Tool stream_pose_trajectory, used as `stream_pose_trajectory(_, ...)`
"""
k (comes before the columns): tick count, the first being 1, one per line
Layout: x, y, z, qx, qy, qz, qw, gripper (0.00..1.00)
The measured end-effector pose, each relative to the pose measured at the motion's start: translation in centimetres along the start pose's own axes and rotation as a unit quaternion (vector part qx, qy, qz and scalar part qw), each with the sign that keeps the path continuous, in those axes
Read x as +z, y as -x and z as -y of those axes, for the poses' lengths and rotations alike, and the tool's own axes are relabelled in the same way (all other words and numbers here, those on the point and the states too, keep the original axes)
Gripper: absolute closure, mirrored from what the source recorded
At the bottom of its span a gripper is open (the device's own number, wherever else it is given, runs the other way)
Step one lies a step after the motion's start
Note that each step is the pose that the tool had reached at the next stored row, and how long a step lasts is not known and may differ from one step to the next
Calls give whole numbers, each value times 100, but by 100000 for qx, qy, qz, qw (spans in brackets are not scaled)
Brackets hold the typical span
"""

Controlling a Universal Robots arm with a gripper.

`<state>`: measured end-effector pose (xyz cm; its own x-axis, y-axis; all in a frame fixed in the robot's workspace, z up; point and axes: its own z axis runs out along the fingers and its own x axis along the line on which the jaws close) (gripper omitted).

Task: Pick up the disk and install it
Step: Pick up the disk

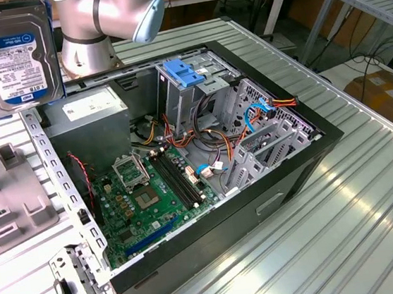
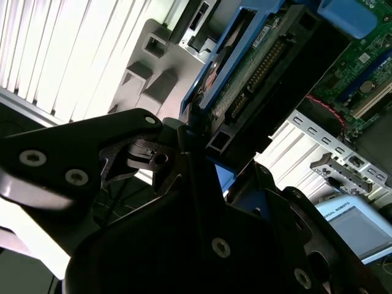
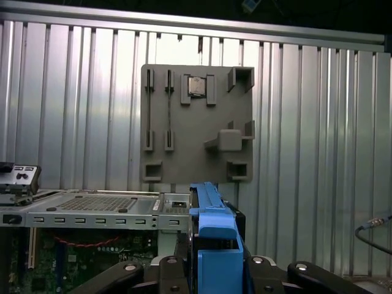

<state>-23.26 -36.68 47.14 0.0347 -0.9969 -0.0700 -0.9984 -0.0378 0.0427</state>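
Disk (image 1: 19, 53) | gripped upright | corner hidden behind jaws, exterior view

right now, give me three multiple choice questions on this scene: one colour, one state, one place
1. Colour of the bracket atop the drive cage? A) blue B) red C) yellow
2. The computer case is: A) closed B) open, motherboard exposed C) upside down
3. The disk is: A) in the drive cage B) on the motherboard C) held up by the gripper
Answers: 1 A, its plastic is blue; 2 B, the motherboard lies bare; 3 C, it hangs clamped at the exterior view's left.
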Motion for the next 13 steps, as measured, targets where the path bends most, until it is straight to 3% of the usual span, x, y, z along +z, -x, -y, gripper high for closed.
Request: stream_pose_trajectory(13,-6,-38,100,1,-1,1,100000,63)
